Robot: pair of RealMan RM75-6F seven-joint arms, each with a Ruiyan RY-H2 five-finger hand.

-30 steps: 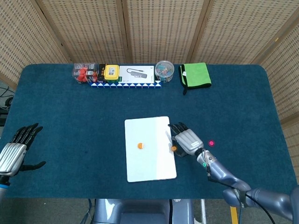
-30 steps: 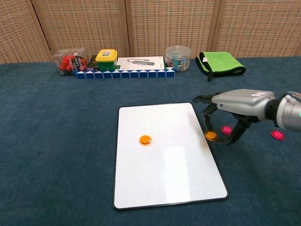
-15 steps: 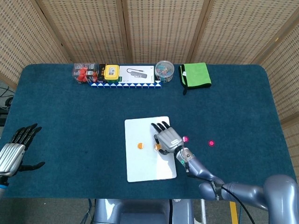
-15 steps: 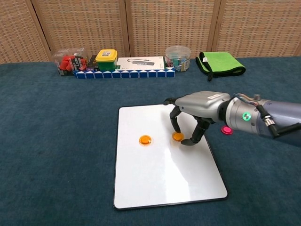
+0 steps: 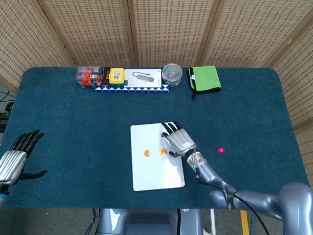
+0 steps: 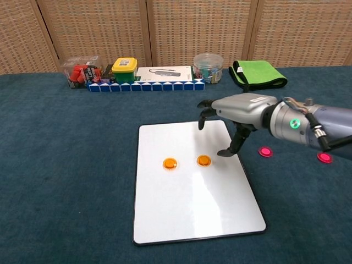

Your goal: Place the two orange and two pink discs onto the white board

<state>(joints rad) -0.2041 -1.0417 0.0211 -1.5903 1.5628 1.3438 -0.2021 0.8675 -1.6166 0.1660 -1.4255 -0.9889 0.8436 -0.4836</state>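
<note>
Two orange discs lay side by side on the white board (image 6: 192,209), apart from each other: the left orange disc (image 6: 170,163) near the board's middle and the right orange disc (image 6: 204,160) just beside it toward the robot's right. The right hand (image 6: 234,118) hung over the board's upper right part with its fingers spread and curled downward, holding nothing; in the chest view the right orange disc sat on the board below and a little to the left of the thumb tip, clear of the fingers (image 6: 202,117). In the head view the same hand (image 5: 178,139) covered the board's upper right corner, with that disc (image 5: 163,152) just off its left edge. The two pink discs rested on the blue desk (image 6: 66,165) off the board: the near pink disc (image 6: 265,151) just beyond the board's right edge, under the right forearm, and the far pink disc (image 6: 324,157) well out to the right. The head view showed only one pink disc (image 5: 221,150) whole; the other was mostly hidden there by the arm. The left hand (image 5: 17,154) hovered over the desk's far left edge, well apart from the board, open with fingers extended and empty.
</note>
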